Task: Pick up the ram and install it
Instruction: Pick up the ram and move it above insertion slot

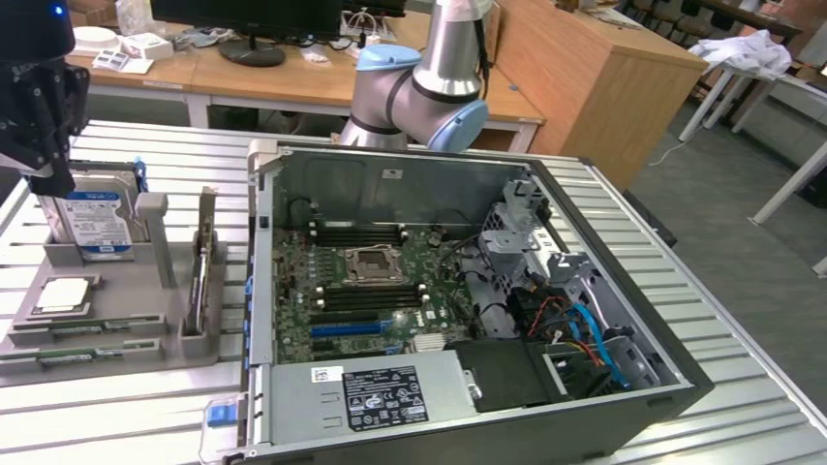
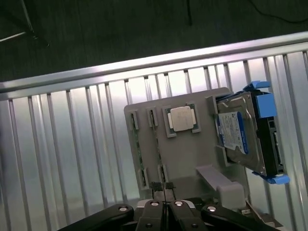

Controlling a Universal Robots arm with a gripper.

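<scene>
Gripper [image 2: 163, 188]: hangs above the grey parts tray [image 2: 187, 159]; wrist view shows the two fingertip pads pressed together w/ no gap, nothing between them, so closed & empty.
Gripper in ext. view [image 1: 49, 179]: dark head at the exterior view's left, just over the hard drive [image 1: 93, 218].
Ram [image 1: 77, 354]: thin green sticks lying in the tray's long slots at its near edge, exterior view's lower left; another stick [image 1: 80, 330] in the slot behind. Not touched yet.
Ram in wrist view [image 2: 138, 151]: thin strip in the narrow slot beside the chip pocket, hard to make out.
Tray contents: silver processor chip [image 2: 181, 118] flat in its pocket; drive standing upright in its holder.
PC case [image 1: 621, 291]: open on the slatted table [image 1: 723, 339], motherboard [image 1: 375, 291] exposed; dark memory slots [image 1: 359, 233] either side of the cpu socket [image 1: 372, 260].
Step, my read: approach for the pick, nothing grasped.
Doing it well: fingers need to part before descent; line pads across the stick's thin faces, centre along its length, keep clear of chip & drive; lift straight out of the slot, no twist.
Risk: stick sits low in slot, shallow grip could slip.
</scene>
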